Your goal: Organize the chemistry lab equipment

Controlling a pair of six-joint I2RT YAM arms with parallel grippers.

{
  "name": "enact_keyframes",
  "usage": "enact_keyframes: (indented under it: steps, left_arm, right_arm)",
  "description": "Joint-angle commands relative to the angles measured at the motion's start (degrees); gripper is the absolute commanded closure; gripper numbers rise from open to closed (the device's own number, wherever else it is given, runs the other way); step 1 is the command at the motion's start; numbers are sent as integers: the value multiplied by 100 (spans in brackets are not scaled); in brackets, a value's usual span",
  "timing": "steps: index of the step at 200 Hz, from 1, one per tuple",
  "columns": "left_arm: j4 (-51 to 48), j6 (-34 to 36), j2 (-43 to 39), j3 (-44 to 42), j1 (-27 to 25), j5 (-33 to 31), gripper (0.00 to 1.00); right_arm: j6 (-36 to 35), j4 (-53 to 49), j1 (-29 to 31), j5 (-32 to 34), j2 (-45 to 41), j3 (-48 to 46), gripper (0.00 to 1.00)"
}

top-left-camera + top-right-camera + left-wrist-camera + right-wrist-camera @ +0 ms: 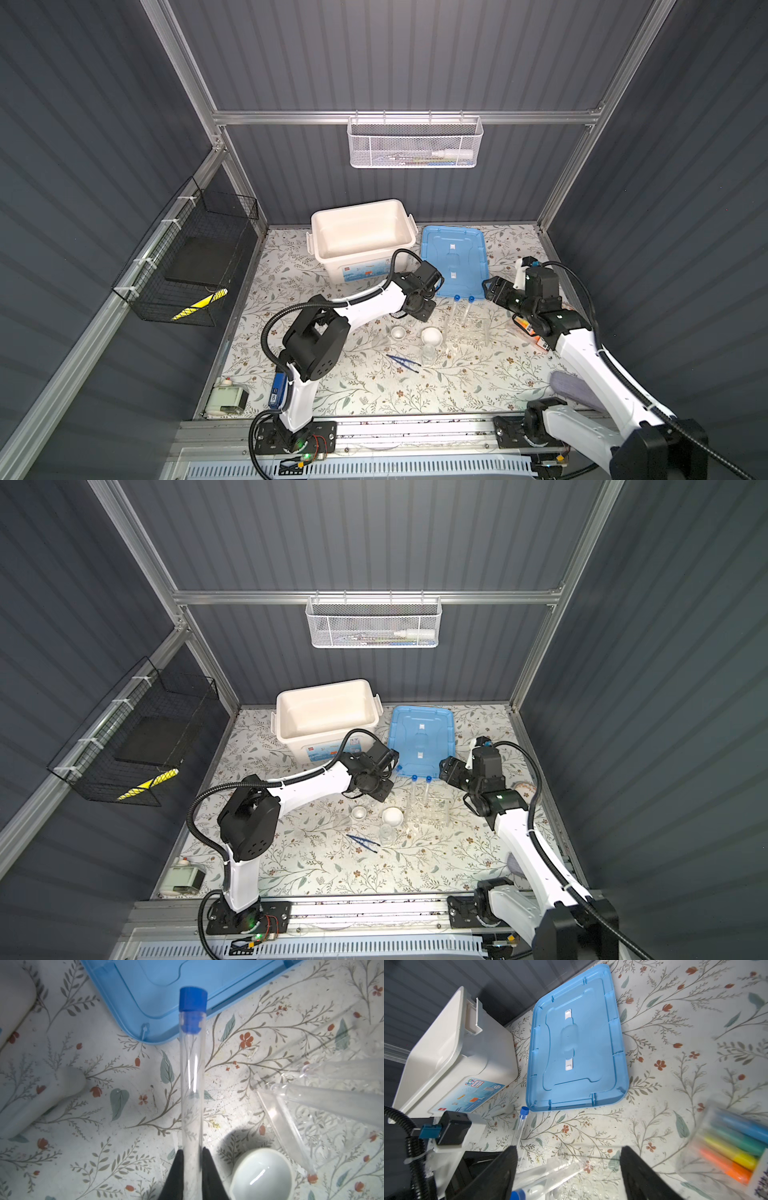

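Since my left gripper is clamped on the lower end of one tube, that arm owns the next move. In its wrist view the tube runs straight out in line with the fingers, with its blue cap leading toward the lid. It hangs clear of the table and looks to be leaning, not upright, though I cannot judge the tilt exactly. The rack stands just beside this gripper, to its right in both top views, with two tubes standing in it, caps up. So I judge the job as this: swing the cap end upward, carry the tube right, and lower its bottom into a free hole. The jaws sit on the very end that must go in, which may be awkward. My right gripper hovers just over the rack's lid side, jaws wide apart and empty.
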Motion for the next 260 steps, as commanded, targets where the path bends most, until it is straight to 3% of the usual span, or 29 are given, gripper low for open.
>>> enact_keyframes:
  steps: [1,63,119,260]
  left_arm:
    - [107,483,-165,257,-21,-94,91]
    - [374,1003,5,524,-20,62,91]
    - [379,1373,277,854,-16,358,90]
    - [425,1460,632,1265,118,882,91]
  right_arm:
    - [151,248,-211,-918,360,290,22]
    - [299,443,-537,-2326,1832,952,32]
    - [501,733,-563,-3065,2911,1502,36]
    - [871,1221,-554,-3297,3522,1744,47]
